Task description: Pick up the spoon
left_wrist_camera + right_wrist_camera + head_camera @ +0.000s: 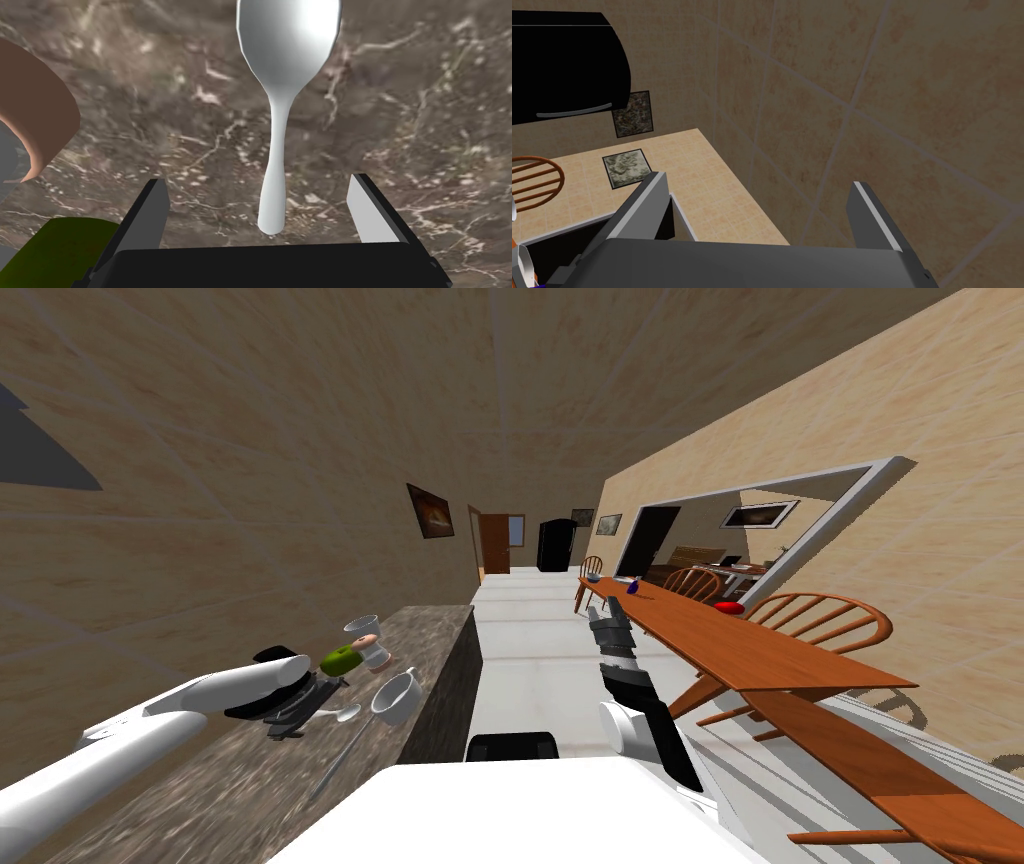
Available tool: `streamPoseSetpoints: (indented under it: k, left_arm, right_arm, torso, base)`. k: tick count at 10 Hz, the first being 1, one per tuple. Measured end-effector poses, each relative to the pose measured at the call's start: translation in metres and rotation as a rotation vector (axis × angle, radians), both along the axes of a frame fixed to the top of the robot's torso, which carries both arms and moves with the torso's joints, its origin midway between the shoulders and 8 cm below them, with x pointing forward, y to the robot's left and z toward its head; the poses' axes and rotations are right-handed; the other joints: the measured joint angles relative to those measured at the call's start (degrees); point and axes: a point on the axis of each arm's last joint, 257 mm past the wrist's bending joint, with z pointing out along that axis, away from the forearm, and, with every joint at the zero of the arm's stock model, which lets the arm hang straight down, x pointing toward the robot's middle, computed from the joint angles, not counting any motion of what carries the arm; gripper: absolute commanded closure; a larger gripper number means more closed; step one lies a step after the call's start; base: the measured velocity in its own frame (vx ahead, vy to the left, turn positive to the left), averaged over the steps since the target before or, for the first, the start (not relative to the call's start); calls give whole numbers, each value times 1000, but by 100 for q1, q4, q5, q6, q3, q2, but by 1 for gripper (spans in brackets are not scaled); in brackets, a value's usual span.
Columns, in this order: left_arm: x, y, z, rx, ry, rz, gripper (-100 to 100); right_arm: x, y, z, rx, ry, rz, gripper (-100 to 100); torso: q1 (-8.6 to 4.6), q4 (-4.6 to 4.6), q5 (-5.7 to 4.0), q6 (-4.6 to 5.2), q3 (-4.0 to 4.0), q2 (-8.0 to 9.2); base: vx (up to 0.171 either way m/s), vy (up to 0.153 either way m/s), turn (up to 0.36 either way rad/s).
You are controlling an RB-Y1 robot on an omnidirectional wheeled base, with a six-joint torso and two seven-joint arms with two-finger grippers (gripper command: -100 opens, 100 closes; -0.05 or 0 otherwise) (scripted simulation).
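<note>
A white spoon [278,125] lies flat on the brown marbled counter [420,125]. In the left wrist view its bowl points away from my hand and its handle tip rests between my fingers. My left gripper [260,210] is open and hovers low over that handle end, with a gap to each finger. From the head view, the spoon [346,713] is a small white shape just beyond the dark left gripper [298,708]. My right gripper [603,613] is raised over the floor beside the counter, open and holding nothing.
Close around the spoon stand a white cup [396,696], a green object [340,661], a small brown and white jar [375,653] and a white bowl [362,626]. A thin grey utensil [343,756] lies nearer me. A long wooden table [760,653] with chairs runs along the right.
</note>
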Motion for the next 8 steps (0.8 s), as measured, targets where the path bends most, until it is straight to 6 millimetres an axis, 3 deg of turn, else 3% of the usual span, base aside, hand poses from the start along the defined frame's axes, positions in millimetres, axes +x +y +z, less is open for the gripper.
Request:
streamPoseSetpoints:
  k: [4, 6, 8]
  left_arm:
    - [0, 0, 0, 0, 0, 0, 100]
    - [0, 0, 0, 0, 0, 0, -100]
    - [-6, 21, 18, 42, 5, 35, -100]
  right_arm:
    - [0, 0, 0, 0, 0, 0, 0]
    - [0, 0, 0, 0, 0, 0, 0]
    - [0, 0, 0, 0, 0, 0, 0]
  torso:
    - [-5, 0, -1, 0, 0, 0]
    - [-5, 0, -1, 0, 0, 0]
    - [-28, 2, -6, 2, 6, 10]
  base:
    - [0, 0, 0]
    - [-13, 0, -12]
    - [-22, -100, -46]
